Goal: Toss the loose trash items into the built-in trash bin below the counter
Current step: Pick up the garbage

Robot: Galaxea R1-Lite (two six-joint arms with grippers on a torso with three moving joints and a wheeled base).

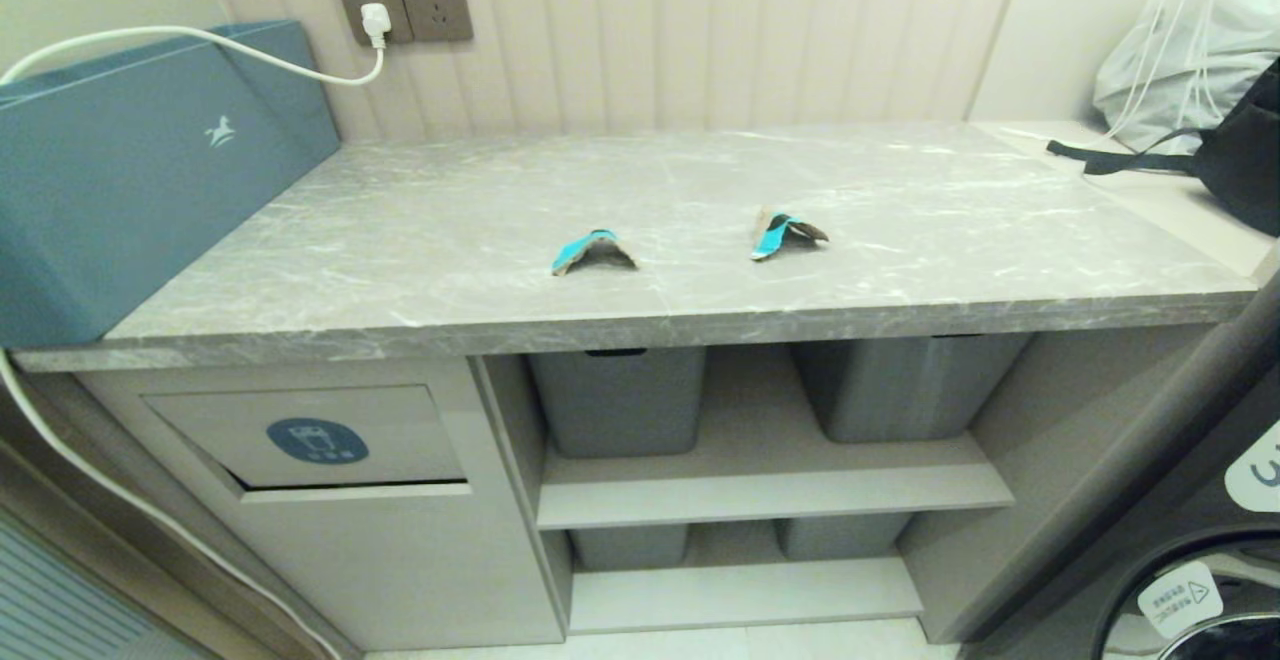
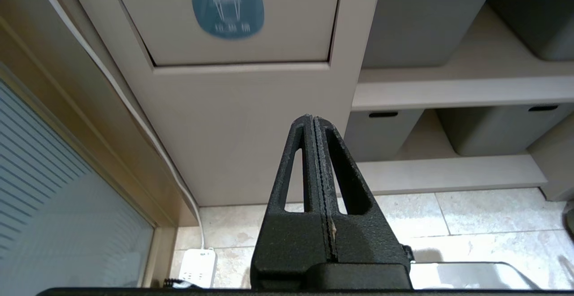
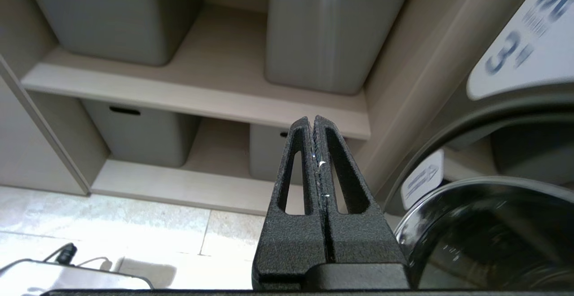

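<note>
Clearly nothing has been picked up yet: both paper scraps lie on the grey marble bench, roughly mid-depth and well apart from each other, the left scrap near the middle and the right scrap a little farther back. The built-in trash bin sits below the bench at the left end, its flap with the round blue icon closed or barely ajar.

Neither arm shows in the head view. The left pincer hangs low in front of the cabinet, below the bin flap, jaws pressed fully together and holding nothing. The right pincer is likewise closed and empty, low before the shelves with the grey tubs, beside the washing machine door.

To do the first step well, I would judge that an arm has to be raised above the bench edge and its jaws opened before it descends. The scraps are thin and tented, so coming straight down over the raised ridge and pinching there looks safer than scraping along the stone. The left scrap probably suits the left arm, being nearer the bin. The flap will likely need pushing inward to release.
</note>
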